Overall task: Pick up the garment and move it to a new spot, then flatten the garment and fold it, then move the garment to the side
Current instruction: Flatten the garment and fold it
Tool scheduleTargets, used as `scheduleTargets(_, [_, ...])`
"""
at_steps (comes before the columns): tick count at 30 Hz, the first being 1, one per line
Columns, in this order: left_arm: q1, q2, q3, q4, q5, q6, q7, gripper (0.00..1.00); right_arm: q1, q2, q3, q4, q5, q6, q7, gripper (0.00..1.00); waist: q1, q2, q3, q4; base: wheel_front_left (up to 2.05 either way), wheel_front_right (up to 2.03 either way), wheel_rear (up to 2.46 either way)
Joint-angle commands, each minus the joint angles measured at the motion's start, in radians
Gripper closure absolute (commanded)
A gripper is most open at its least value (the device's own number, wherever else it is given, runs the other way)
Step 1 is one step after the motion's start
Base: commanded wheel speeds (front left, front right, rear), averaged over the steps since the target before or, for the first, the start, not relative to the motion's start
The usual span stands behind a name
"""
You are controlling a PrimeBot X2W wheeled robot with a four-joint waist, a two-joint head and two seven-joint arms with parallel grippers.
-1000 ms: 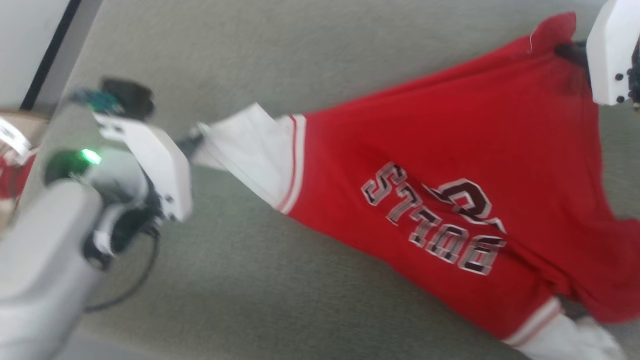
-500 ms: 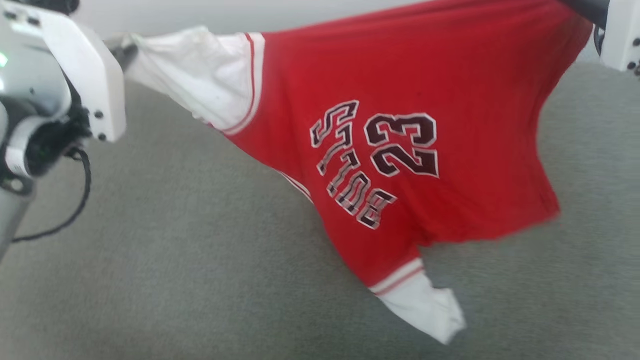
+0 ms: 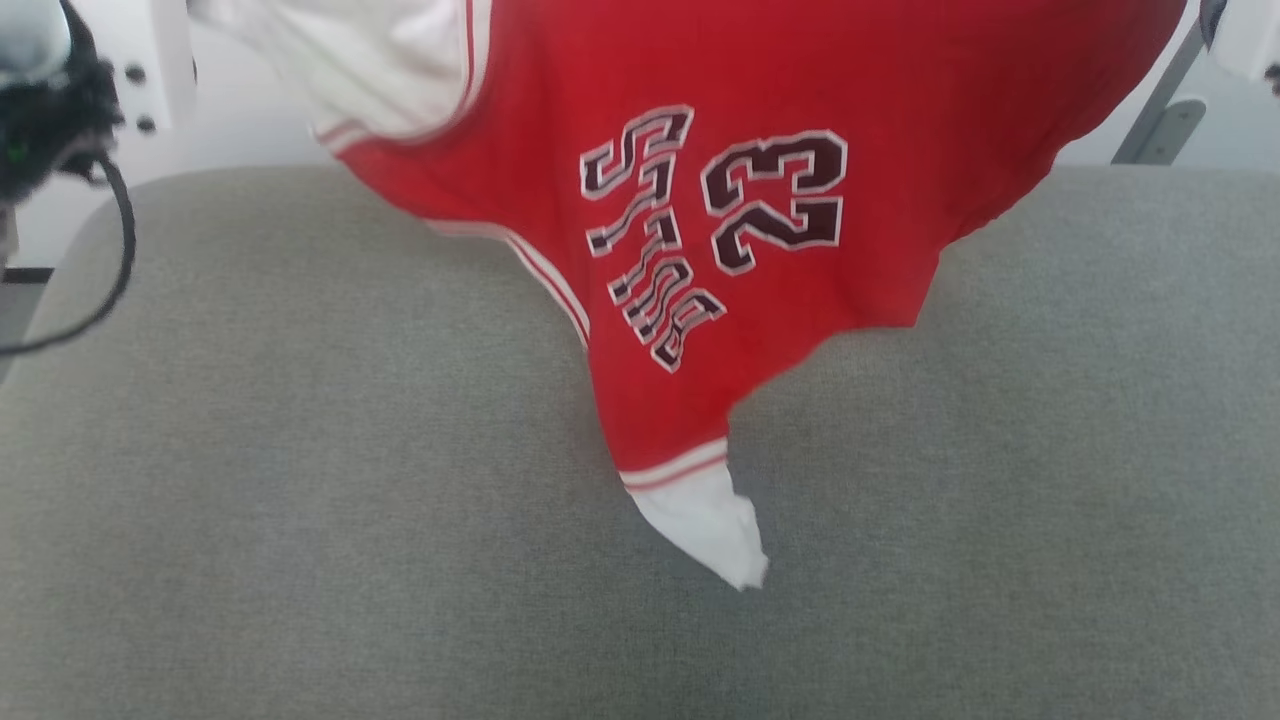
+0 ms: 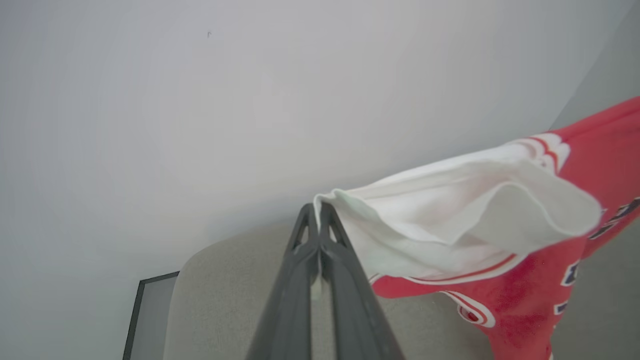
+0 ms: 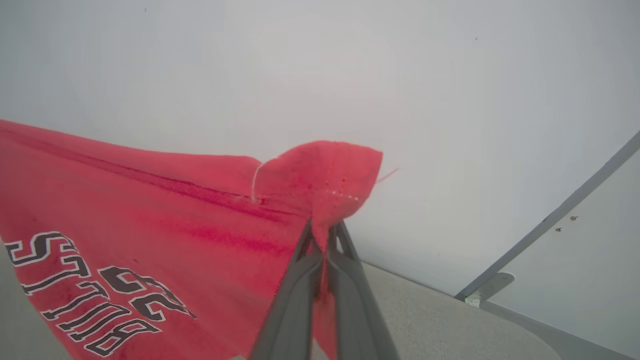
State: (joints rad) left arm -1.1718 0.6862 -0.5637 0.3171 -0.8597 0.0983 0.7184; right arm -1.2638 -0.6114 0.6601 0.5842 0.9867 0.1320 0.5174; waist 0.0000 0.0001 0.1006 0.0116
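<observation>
The red garment (image 3: 760, 80) hangs stretched in the air above the grey table (image 3: 300, 500), its dark lettering and the number 23 facing me. One white sleeve tip (image 3: 715, 530) dangles down near the tabletop. My left gripper (image 4: 318, 212) is shut on the edge of the other white sleeve (image 4: 450, 210). My right gripper (image 5: 324, 230) is shut on a red corner of the garment (image 5: 325, 170). In the head view, both wrists sit at the top corners, with the fingertips out of frame.
A pale wall (image 3: 250, 130) rises behind the table's far edge. A grey bracket and strut (image 3: 1160, 110) stand at the back right. A black cable (image 3: 110, 260) loops down from my left wrist over the table's left corner.
The head camera has tilted up, so the table's far edge and wall now show. The garment has been lifted higher; it hangs more steeply and its lower sleeve has swung left.
</observation>
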Motion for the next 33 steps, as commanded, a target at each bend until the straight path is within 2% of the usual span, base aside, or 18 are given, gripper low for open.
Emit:
scheduleTargets(1, [-0.032, -0.006, 0.003, 0.034, 0.019, -0.008, -0.026, 1.00, -0.015, 0.011, -0.019, 0.027, -0.024, -0.002, -0.021, 1.00, 0.0000, -0.0001, 0.012, -0.005, 0.00, 0.00, 0.00])
scheduleTargets(6, [-0.140, -0.057, 0.005, 0.141, 0.069, -0.037, -0.141, 1.00, -0.068, 0.067, -0.073, 0.113, -0.101, -0.002, -0.094, 1.00, 0.0000, -0.0001, 0.071, -0.014, 0.00, 0.00, 0.00])
scheduleTargets(13, [-0.334, -0.126, 0.008, 0.297, 0.173, -0.054, -0.373, 1.00, -0.186, 0.151, -0.121, 0.246, -0.238, -0.002, -0.258, 1.00, 0.0000, -0.0001, 0.197, -0.023, 0.00, 0.00, 0.00])
scheduleTargets(19, [-0.507, -0.180, 0.016, 0.417, 0.260, -0.047, -0.634, 1.00, -0.304, 0.191, -0.166, 0.358, -0.380, -0.003, -0.495, 1.00, 0.0000, -0.0001, 0.291, -0.021, 0.00, 0.00, 0.00])
scheduleTargets(21, [-0.559, -0.192, 0.010, 0.435, 0.297, -0.056, -0.744, 1.00, -0.338, 0.197, -0.176, 0.388, -0.433, -0.003, -0.590, 1.00, 0.0000, -0.0001, 0.311, -0.018, 0.00, 0.00, 0.00])
scheduleTargets(22, [-0.559, -0.192, 0.010, 0.435, 0.297, -0.056, -0.744, 1.00, -0.338, 0.197, -0.176, 0.388, -0.433, -0.003, -0.590, 1.00, 0.0000, -0.0001, 0.311, -0.018, 0.00, 0.00, 0.00])
scheduleTargets(25, [-0.591, -0.212, 0.001, 0.476, 0.326, -0.070, -0.875, 1.00, -0.359, 0.208, -0.176, 0.433, -0.506, -0.002, -0.688, 1.00, 0.0000, -0.0001, 0.329, -0.008, 0.00, 0.00, 0.00])
scheduleTargets(28, [-0.564, -0.225, -0.023, 0.524, 0.338, -0.113, -0.922, 1.00, -0.342, 0.226, -0.163, 0.474, -0.527, -0.002, -0.704, 1.00, 0.0000, -0.0001, 0.333, 0.002, 0.00, 0.00, 0.00])
scheduleTargets(33, [-0.470, -0.239, -0.050, 0.619, 0.292, -0.178, -0.866, 1.00, -0.247, 0.249, -0.098, 0.502, -0.481, -0.002, -0.612, 1.00, 0.0000, -0.0001, 0.324, 0.017, 0.00, 0.00, 0.00])
